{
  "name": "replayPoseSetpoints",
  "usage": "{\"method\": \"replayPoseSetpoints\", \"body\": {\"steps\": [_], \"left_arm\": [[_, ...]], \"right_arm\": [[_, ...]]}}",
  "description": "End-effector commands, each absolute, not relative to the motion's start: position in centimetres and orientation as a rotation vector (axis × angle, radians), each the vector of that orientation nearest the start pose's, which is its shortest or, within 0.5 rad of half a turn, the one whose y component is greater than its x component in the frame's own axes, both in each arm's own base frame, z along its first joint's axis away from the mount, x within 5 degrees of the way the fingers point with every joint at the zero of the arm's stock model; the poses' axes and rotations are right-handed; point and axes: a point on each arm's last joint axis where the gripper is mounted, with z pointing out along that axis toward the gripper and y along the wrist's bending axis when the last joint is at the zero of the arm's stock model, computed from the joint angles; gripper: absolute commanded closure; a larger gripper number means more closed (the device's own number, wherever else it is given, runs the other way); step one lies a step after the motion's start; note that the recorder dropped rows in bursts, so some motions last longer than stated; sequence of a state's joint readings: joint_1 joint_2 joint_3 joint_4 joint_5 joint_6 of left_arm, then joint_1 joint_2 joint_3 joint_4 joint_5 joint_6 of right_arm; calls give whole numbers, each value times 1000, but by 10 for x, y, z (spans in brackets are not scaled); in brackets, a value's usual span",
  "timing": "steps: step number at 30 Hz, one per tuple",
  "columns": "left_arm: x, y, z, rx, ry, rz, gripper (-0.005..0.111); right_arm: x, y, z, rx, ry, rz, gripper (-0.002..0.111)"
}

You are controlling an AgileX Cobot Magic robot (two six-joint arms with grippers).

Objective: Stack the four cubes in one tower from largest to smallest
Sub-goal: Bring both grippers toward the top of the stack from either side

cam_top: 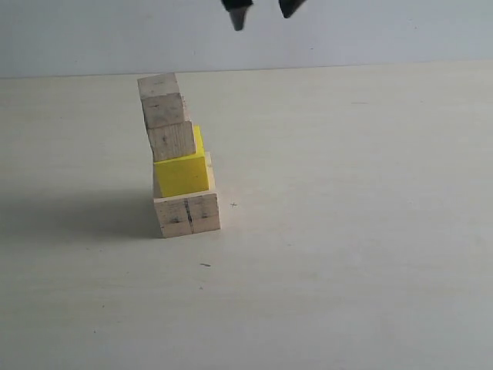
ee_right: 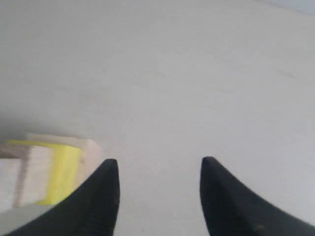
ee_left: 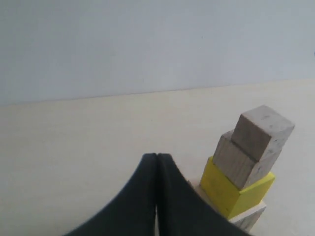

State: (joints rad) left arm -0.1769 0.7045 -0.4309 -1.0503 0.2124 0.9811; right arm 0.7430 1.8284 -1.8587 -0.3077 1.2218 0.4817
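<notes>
Right pincer [cam_top: 262, 19] of mine hung high above the desk [cam_top: 347, 231], tips apart, gripping nothing. My left pincer [ee_left: 156, 157] was pressed together, empty, near the tower [ee_left: 231, 191]. All four cubes stood stacked: large wood cube [cam_top: 189, 214] on the desk, yellow cube [cam_top: 182, 174] on it, then medium wood cube [cam_top: 171, 142], with small wood cube [cam_top: 162, 104] on top, each set slightly leftward in the exterior view.

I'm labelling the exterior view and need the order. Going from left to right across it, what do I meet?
tower of four cubes (they overlap each other, so it counts as one) → right gripper, jaws apart and empty, at the top edge.
</notes>
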Motion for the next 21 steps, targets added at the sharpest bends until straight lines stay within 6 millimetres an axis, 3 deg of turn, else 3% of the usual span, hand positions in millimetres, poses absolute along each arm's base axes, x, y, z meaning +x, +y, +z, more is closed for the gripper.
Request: {"method": "replayPoseSetpoints", "body": {"steps": [1, 5, 8, 14, 21], "left_arm": [[159, -47, 271, 202, 1970, -372, 107], [178, -54, 258, 209, 2088, -425, 107], [191, -59, 249, 205, 2169, -466, 107], [212, -69, 234, 120, 2310, -581, 107], [235, -80, 231, 9, 2377, -754, 107]], "right_arm": [[309, 218, 338, -364, 2639, -85, 76], [306, 205, 316, -368, 2640, -58, 99], [301, 201, 301, -381, 2637, -23, 108], [293, 205, 280, -475, 2633, 81, 108], [287, 219, 274, -548, 2586, 374, 108]]}}
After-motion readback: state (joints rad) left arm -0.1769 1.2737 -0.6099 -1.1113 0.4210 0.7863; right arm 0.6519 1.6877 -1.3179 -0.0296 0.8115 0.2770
